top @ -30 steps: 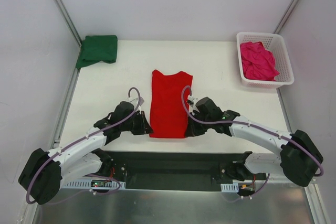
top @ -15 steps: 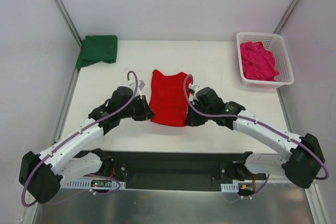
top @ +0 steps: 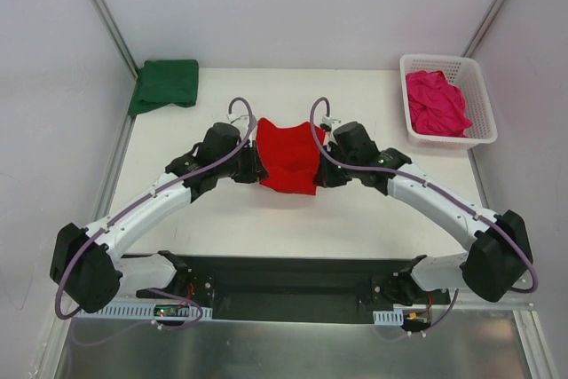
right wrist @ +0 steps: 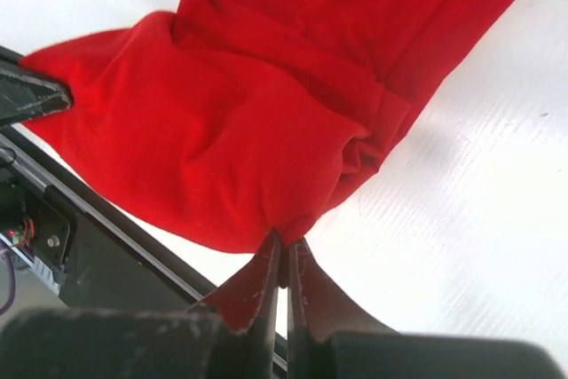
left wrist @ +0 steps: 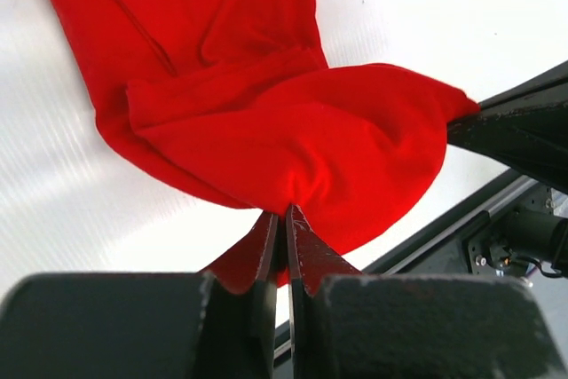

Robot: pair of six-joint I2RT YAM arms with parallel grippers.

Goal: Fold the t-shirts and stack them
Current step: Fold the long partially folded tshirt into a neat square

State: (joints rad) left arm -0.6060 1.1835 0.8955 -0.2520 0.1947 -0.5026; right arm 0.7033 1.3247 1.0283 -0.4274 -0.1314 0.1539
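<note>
Red shirt (top: 286, 155) lay at the middle of the desk (top: 266, 219), its near hem lifted and curling toward the collar, so this fold looked about half done. Left end effector (left wrist: 286, 219) and right end effector (right wrist: 284, 250) were each clamped tight on a near corner of it. Green shirt (top: 164, 84) lay folded at the far left corner, apparently finished. Pink shirt (top: 435, 102) sat crumpled in the basket (top: 479, 138), not yet folded. No stack yet.
</note>
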